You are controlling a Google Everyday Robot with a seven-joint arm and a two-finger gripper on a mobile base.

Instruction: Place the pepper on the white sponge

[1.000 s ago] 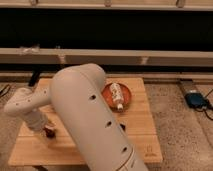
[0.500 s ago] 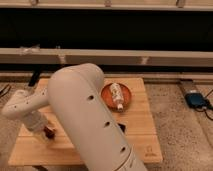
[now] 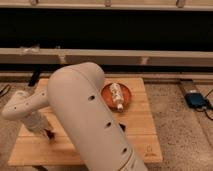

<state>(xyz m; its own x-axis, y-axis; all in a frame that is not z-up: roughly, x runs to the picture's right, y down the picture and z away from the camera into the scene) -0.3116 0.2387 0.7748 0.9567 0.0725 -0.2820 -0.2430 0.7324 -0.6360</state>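
Compared with half a second ago, the tool (image 3: 46,129) has hardly moved, and neither has the pale wrist section above it. Everything else lies as before. The tool now hangs over the left part of the surface, its lower end just above the wood or touching it; which of the two cannot be told. How wide the tool stands cannot be told either. A small dark bit (image 3: 50,135) shows at its tip, and whether this is the pepper held there or a part of the tool itself is not clear, so the pepper can be placed no more exactly than at the tool's end, near the left front of the surface. The white sponge cannot be made out; the thick white arm (image 3: 87,117) crosses the middle of the surface and hides much of it. To the right of the arm an orange-red plate (image 3: 128,96) rests on the surface with a white bottle (image 3: 116,95) lying in it. Nearer the front, a black flat slab (image 3: 122,127) shows a corner just beside the arm. Off the surface, a blue object (image 3: 194,99) lies on the speckled floor (image 3: 182,142) at the right.
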